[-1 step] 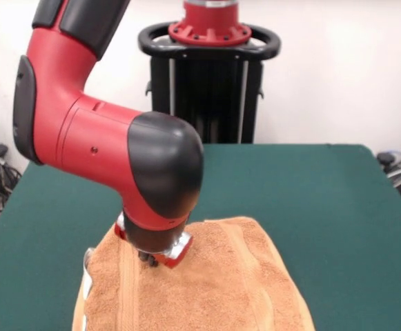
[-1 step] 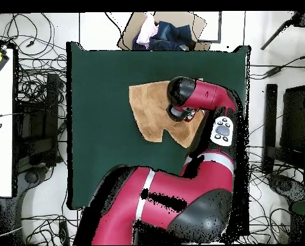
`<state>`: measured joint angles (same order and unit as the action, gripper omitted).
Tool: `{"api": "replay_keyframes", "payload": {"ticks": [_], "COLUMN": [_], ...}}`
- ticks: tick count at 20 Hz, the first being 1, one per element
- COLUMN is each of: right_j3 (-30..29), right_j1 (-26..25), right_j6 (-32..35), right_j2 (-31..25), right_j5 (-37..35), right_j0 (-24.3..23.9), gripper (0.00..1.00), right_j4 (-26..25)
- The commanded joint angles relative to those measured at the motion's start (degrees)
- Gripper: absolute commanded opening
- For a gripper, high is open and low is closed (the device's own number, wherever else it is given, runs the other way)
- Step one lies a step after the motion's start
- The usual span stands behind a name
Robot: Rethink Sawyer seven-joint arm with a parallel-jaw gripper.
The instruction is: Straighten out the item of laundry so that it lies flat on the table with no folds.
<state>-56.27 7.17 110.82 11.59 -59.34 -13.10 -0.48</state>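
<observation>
The orange-tan terry towel, the item of laundry (image 1: pixel 214 283) (image 2: pixel 150 109), lies at the near edge of the dark green table (image 1: pixel 310 193) (image 2: pixel 97 128) in the front view. It looks bunched, with ridges and a rolled far edge, and its outline from overhead is irregular. A whitish strip (image 1: pixel 86 279) shows along its left edge. My gripper (image 1: pixel 153 261) is pressed down into the towel near its far left part. The arm's black and red wrist (image 2: pixel 181 96) hides the gripper from overhead and covers the towel's right part.
Green table top lies bare to the right of the towel and behind it in the front view. Off the table in the overhead view are a cardboard box of clothes (image 2: pixel 161 32), cables on the floor, and a white bench (image 2: pixel 1 115).
</observation>
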Motion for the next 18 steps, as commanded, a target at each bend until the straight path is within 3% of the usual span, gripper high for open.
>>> {"api": "replay_keyframes", "payload": {"ticks": [1,7,8,18], "right_j3": [-9.1,-9.3,-9.5,-10.1], "right_j1": [-0.3,0.5,0.7,1.9], "right_j6": [10.9,10.0,10.9,8.3], "right_j2": [-2.1,-2.8,-2.5,-1.8], "right_j5": [3.9,5.5,6.6,5.4], "right_j0": [1.6,1.3,1.6,1.6], "gripper": [0.0,0.0,1.0,1.0], "right_j4": [0.5,0.6,0.5,-0.6]}}
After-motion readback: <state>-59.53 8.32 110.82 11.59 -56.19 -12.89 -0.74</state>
